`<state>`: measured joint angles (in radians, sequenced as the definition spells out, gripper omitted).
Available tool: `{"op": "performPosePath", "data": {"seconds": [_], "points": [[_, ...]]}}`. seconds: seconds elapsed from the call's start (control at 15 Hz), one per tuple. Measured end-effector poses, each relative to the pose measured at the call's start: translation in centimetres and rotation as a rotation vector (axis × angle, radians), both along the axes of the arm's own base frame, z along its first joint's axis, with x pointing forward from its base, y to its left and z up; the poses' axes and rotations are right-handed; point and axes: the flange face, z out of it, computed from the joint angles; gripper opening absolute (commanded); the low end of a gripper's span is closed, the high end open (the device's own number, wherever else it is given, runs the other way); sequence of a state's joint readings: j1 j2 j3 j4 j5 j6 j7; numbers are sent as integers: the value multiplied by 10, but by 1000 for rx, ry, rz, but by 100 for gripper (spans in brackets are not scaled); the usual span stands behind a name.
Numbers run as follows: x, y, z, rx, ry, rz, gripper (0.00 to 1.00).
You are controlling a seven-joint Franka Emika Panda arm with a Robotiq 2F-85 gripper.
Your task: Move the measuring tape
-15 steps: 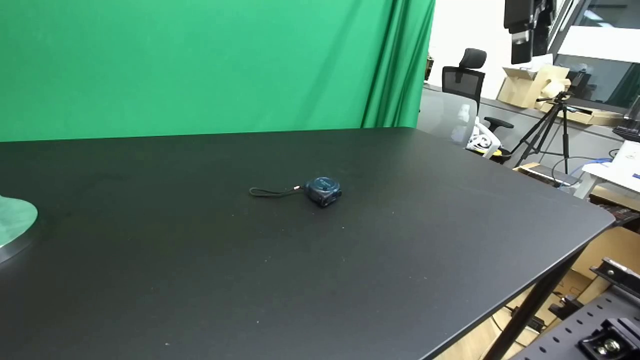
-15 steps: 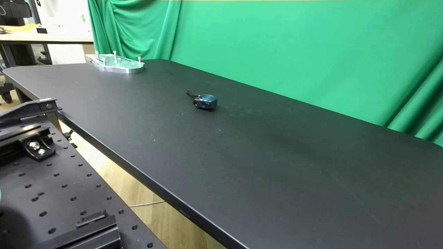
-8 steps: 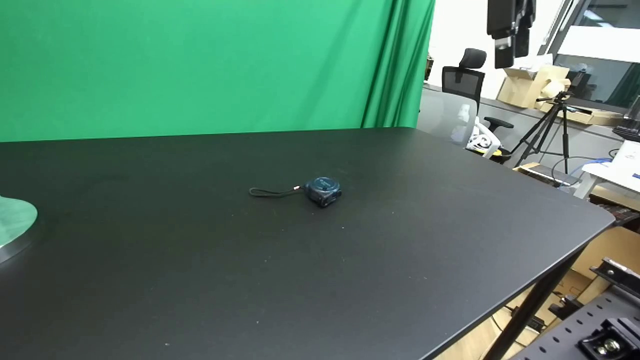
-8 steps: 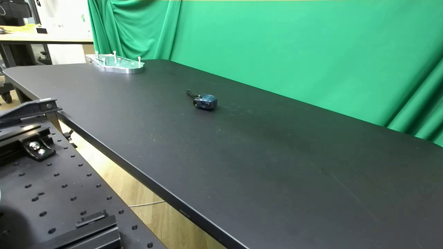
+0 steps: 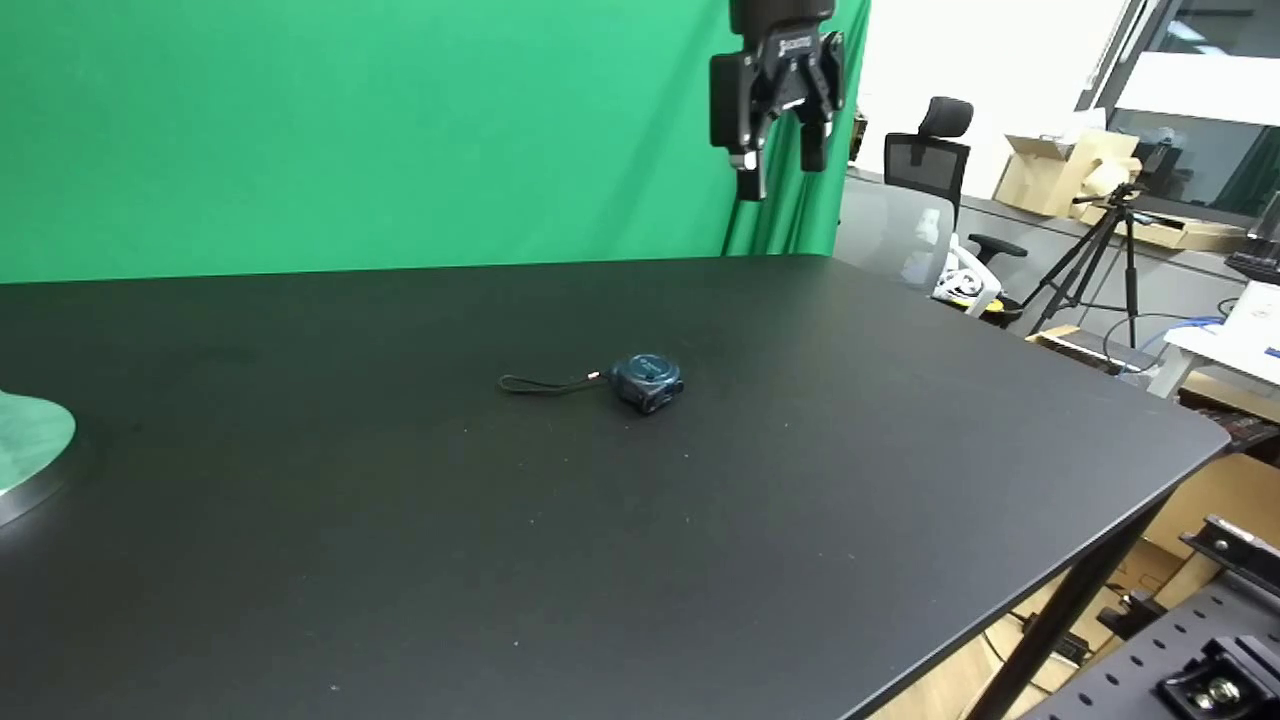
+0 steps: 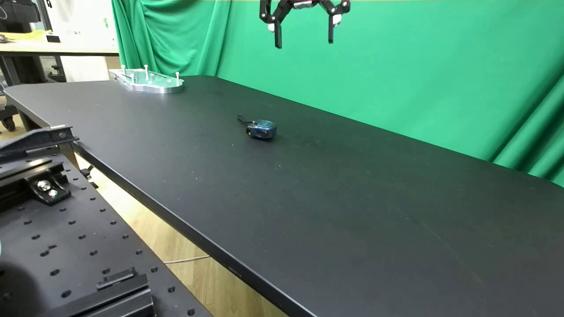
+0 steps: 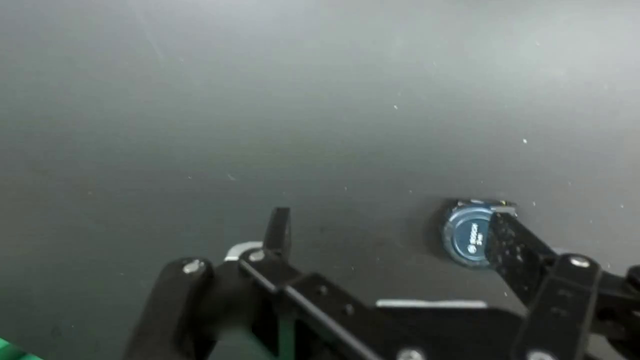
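The measuring tape (image 5: pixel 646 382) is a small dark blue case lying flat on the black table (image 5: pixel 800 560). Its thin dark strap (image 5: pixel 545 385) trails to one side. The tape also shows in the other exterior view (image 6: pixel 261 130) and in the wrist view (image 7: pixel 466 235). My gripper (image 5: pixel 782 176) is open and empty, well above the table, with its fingers pointing down. It shows at the top edge of an exterior view (image 6: pixel 304 42). In the wrist view my gripper (image 7: pixel 390 216) has its jaws wide apart, and the right finger (image 7: pixel 517 252) covers part of the tape. The strap is hidden there.
A pale green plate with a metal rim (image 6: pixel 152 88) and several upright posts stands at the table's far end; its edge shows in an exterior view (image 5: pixel 35 440). A perforated black mounting plate (image 6: pixel 88 211) lies beside the table. A green curtain (image 5: pixel 400 130) hangs behind.
My gripper has moved from the upper right toward the tape and lower in an exterior view, and has come into the top of the other. The tape has not moved.
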<state>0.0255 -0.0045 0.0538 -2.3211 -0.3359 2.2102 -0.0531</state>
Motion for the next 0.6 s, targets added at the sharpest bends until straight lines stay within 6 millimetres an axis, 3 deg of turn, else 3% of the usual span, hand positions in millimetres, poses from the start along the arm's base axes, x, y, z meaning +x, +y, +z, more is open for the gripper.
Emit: {"op": "performPosePath", "data": {"seconds": [0.33,0.6], "points": [[42,30,-46,192,-31,-133,100],[54,40,-66,237,-29,-155,100]]}}
